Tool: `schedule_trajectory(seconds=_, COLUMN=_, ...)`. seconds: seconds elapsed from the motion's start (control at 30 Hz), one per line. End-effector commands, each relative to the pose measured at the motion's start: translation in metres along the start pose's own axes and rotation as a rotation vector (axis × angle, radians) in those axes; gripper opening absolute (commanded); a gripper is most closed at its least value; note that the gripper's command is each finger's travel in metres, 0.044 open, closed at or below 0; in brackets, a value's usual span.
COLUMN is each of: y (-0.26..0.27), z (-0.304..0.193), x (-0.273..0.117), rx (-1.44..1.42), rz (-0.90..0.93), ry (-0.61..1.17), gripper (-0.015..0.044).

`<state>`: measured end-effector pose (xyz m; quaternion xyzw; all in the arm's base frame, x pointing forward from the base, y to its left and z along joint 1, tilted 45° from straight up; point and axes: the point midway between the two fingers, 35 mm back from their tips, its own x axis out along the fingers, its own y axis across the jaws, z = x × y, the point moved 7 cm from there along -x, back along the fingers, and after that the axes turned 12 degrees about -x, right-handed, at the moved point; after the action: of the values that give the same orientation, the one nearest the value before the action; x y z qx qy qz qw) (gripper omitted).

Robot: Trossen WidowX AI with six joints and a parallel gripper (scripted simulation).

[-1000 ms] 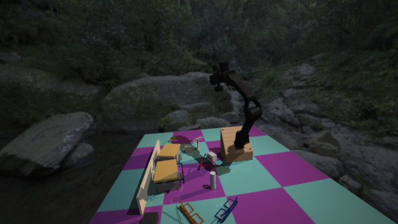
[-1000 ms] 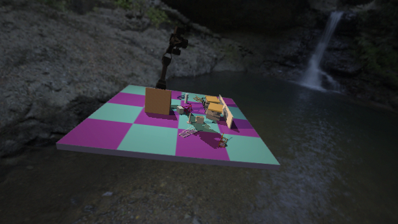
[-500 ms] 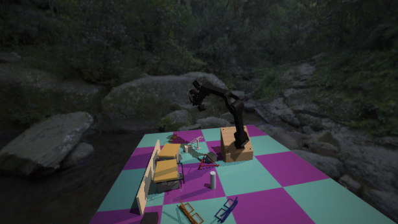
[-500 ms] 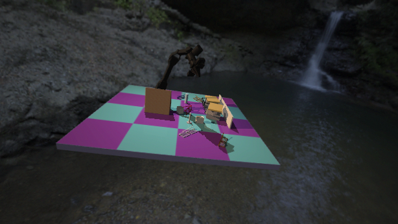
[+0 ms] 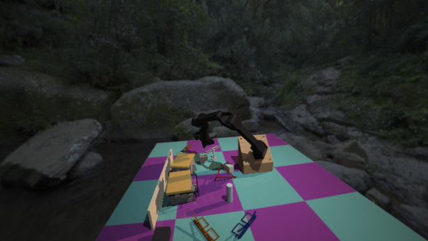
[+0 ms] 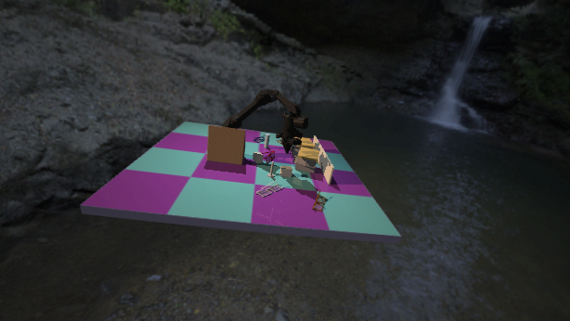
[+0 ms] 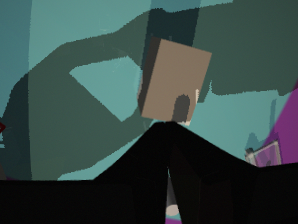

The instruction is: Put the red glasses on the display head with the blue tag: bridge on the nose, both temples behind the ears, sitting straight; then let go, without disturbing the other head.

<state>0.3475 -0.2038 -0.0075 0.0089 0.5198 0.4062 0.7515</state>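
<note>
The red glasses [image 5: 226,177] [image 6: 269,156] stand on the table beside a small pale block; a dark red bit shows at the wrist view's left edge. Two yellow-topped blocks, seemingly the display heads, stand before the upright board: the nearer one [image 5: 179,184] in the top view, with a thin dark frame at its face, and the farther one [image 5: 182,161]. No blue tag can be made out. My gripper [image 5: 204,145] [image 6: 286,147] [image 7: 164,131] is shut and empty, pointing down above the table near a small grey-brown block [image 5: 203,159] [image 6: 286,172] [image 7: 180,80], away from the red glasses.
The upright board [image 5: 153,209] [image 6: 328,169] backs the heads. A white cylinder [image 5: 229,193] [image 6: 266,141], a pale block [image 5: 228,167] [image 6: 257,157] and a thin white post [image 6: 272,170] stand nearby. Orange glasses [image 5: 200,223], blue glasses [image 5: 253,216] and brown glasses [image 6: 316,203] lie around. The arm's wooden base [image 5: 256,167] [image 6: 226,145] is opposite.
</note>
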Motion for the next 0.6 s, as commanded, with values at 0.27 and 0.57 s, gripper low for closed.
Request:
schedule_trajectory(seconds=0.27, y=0.007, z=0.005, x=0.038, rx=0.053, rz=0.122, ry=0.007, gripper=0.0000)
schedule_trajectory(seconds=0.57, y=0.008, z=0.005, x=0.052, rx=0.053, rz=0.122, ry=0.007, gripper=0.0000)
